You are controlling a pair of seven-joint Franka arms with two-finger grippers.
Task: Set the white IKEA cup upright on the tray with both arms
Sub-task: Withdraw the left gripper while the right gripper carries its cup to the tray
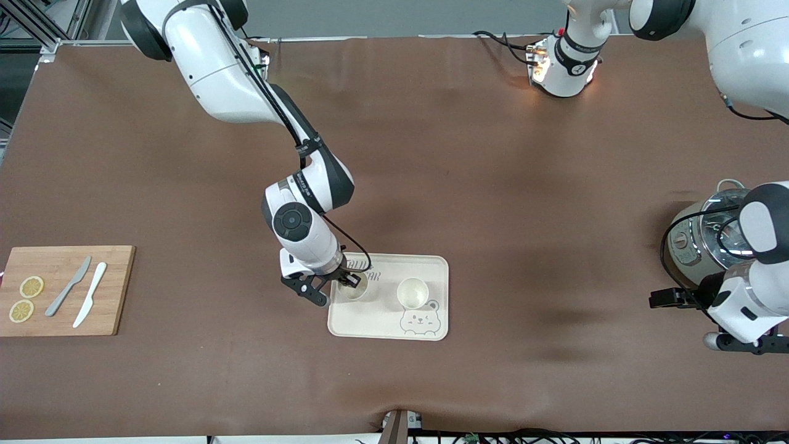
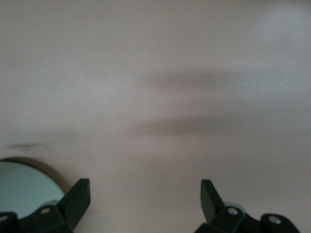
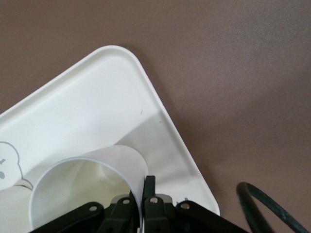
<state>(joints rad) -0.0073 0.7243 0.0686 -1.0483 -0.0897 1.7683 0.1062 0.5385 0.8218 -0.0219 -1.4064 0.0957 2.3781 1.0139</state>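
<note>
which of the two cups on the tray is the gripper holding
The cup toward the right arm's end of the tray: the right gripper pinches its rim. The other cup, beside the bear drawing, stands free.

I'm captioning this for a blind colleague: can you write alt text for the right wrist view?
The right gripper pinches the rim of a white cup standing open end up on a cream tray. The tray's rounded corner lies on a brown table, and a black cable curves in beside it.
</note>
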